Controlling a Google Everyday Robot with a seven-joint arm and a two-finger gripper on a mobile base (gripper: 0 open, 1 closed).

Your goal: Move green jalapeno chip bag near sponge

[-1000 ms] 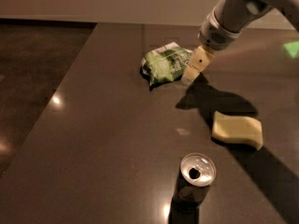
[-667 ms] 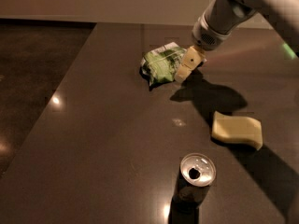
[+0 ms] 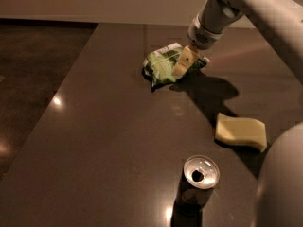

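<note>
Grasping looks to be the step in hand: the gripper (image 3: pixel 183 63) hangs over the right half of the green jalapeno chip bag (image 3: pixel 163 66), which lies toward the far side of the table (image 3: pixel 104 141), though I cannot tell whether it is apart or clamped on the bag. The next move calls for a secure hold, then a carry toward 4 o'clock, where the sponge (image 3: pixel 240 132) lies well apart. The can (image 3: pixel 201 173) at the sponge's 7 o'clock must be kept clear of.
</note>
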